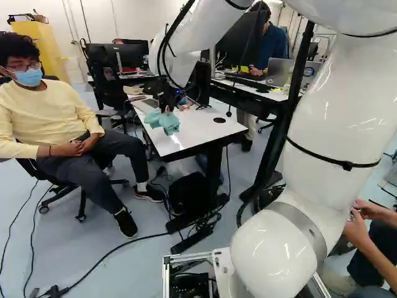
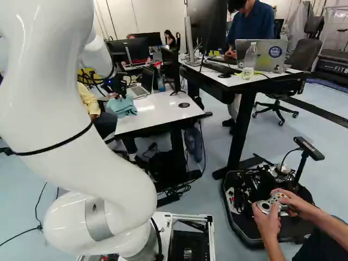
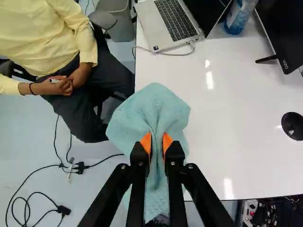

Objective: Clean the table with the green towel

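While the arm arches toward the table, its downturned tool clamps the towel.

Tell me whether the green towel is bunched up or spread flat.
Bunched up: the gripper pinches the towel between its two fingers, and folds run out from the grip.

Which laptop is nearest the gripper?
The laptop on the white table, just past the green towel. The other laptop is on the taller desk, a round blue sticker on its lid.
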{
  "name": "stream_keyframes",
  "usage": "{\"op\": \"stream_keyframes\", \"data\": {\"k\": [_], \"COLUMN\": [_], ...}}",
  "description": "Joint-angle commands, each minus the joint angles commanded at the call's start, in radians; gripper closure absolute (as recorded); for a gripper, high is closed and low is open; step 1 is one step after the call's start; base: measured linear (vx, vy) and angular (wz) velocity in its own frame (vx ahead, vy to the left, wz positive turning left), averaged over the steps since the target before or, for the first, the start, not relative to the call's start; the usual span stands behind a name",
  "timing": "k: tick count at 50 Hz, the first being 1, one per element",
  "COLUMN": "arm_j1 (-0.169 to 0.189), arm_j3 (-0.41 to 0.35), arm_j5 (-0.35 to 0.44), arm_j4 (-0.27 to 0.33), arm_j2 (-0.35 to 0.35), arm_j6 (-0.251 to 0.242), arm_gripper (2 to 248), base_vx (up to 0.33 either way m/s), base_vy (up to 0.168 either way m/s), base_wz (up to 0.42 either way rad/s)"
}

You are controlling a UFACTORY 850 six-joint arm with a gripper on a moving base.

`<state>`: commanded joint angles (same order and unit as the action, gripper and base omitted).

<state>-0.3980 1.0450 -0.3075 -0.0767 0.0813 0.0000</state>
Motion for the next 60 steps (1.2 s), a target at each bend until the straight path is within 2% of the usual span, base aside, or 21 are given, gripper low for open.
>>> {"op": "stream_keyframes", "data": {"k": [43, 60], "arm_j1": [0.023, 0.025], "arm_j3": [0.099, 0.112], "arm_j5": [-0.167, -0.18], "arm_j4": [0.0, 0.0], "arm_j2": [-0.01, -0.02], "arm_j6": [0.0, 0.0], "arm_gripper": [199, 199], "base_vx": [0.0, 0.0], "base_vy": [0.0, 0.0], "base_wz": [0.0, 0.0]}}
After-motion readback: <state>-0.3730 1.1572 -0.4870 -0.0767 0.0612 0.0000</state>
